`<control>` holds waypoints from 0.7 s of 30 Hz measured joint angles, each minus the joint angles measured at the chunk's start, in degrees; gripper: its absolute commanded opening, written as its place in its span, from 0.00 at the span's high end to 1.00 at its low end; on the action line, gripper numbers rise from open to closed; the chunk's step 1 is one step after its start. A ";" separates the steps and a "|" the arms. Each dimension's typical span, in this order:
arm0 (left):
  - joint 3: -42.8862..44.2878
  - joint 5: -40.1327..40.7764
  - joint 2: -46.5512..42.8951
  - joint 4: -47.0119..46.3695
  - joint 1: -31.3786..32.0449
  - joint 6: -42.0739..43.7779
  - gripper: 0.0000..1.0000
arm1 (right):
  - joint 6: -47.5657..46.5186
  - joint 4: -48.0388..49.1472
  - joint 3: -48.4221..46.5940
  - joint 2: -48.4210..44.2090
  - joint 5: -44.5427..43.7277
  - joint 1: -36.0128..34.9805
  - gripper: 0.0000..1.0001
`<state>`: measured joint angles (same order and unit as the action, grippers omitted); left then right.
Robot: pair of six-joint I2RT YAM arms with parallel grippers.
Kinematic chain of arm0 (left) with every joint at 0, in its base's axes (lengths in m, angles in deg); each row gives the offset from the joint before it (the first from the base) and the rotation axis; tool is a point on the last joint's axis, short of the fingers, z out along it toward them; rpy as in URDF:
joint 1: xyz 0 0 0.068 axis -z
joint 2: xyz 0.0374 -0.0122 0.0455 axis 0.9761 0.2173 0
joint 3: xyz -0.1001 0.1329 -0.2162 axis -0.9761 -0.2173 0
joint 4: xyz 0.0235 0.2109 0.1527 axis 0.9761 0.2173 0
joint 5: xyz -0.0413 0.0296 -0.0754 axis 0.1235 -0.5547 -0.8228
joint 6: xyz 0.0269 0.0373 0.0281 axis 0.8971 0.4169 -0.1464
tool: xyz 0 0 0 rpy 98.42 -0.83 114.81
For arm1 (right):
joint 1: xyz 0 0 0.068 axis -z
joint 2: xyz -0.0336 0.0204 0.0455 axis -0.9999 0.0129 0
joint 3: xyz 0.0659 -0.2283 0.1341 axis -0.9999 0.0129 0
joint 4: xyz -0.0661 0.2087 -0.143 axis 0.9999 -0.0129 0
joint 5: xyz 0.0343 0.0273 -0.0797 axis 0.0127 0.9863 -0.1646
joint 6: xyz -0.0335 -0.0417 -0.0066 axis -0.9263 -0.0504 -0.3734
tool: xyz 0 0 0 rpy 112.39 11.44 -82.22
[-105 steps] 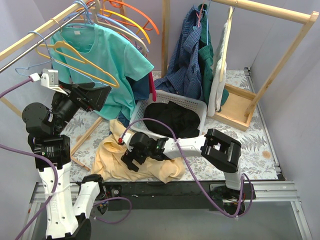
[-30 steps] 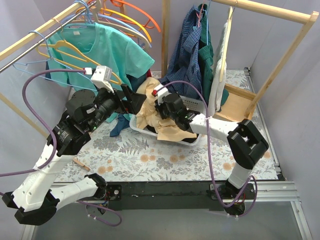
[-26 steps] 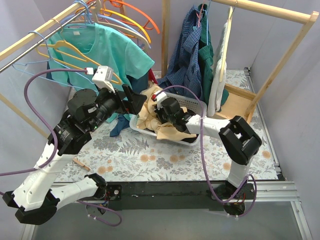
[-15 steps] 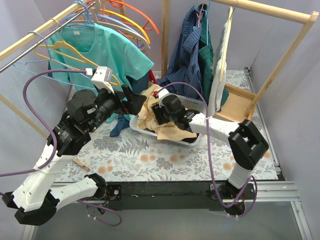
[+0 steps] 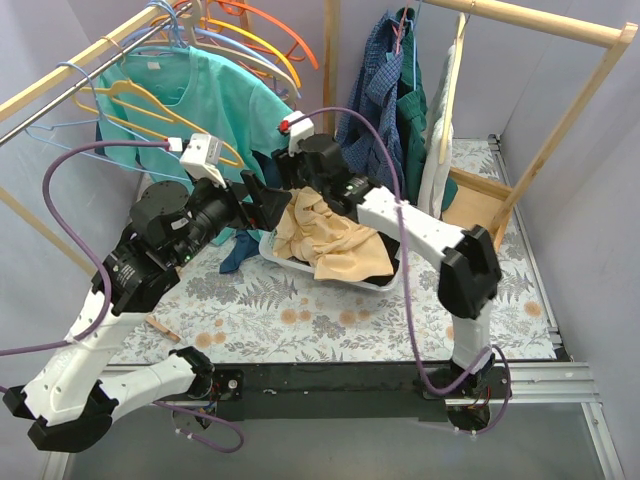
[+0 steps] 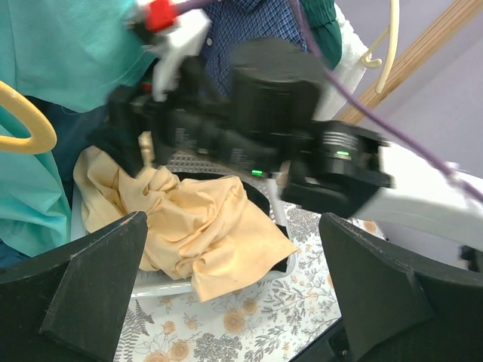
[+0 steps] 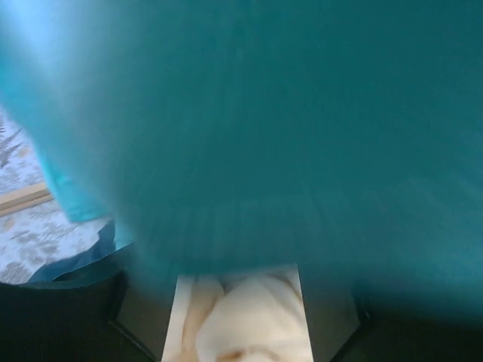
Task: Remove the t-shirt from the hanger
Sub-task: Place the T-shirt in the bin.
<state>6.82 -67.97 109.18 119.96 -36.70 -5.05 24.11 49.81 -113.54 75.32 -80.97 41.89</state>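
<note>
Drops yellow shirt into basket; lifts right hand, open and empty, against teal t-shirt, still hung on blue hanger. Keeps left hand wide open beside basket. Likely starts the next removal.

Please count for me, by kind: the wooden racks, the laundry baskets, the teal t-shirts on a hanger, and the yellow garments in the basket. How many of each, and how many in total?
Wooden racks: 2
Laundry basket: 1
Teal t-shirt on a hanger: 1
Yellow garment in the basket: 1
Total: 5
</note>
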 measured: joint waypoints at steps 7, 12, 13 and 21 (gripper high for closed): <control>-0.63 1.11 0.70 0.92 0.00 -0.44 0.02 | 0.68 -3.43 -2.29 13.62 0.94 1.29 0.44; -5.07 1.07 1.07 1.42 0.00 -0.61 0.02 | 3.06 1.75 17.42 5.99 0.52 1.77 0.44; -6.29 1.01 1.25 1.27 0.00 -0.74 0.02 | 3.52 2.69 20.33 3.72 0.48 1.75 0.44; -14.16 0.83 1.57 1.22 0.00 -2.45 0.02 | 4.72 2.67 24.68 -1.66 0.44 1.73 0.43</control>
<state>-7.34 -67.14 110.75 121.18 -36.70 -7.50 28.83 52.48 -88.87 73.66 -80.53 43.61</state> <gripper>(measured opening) 0.982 0.566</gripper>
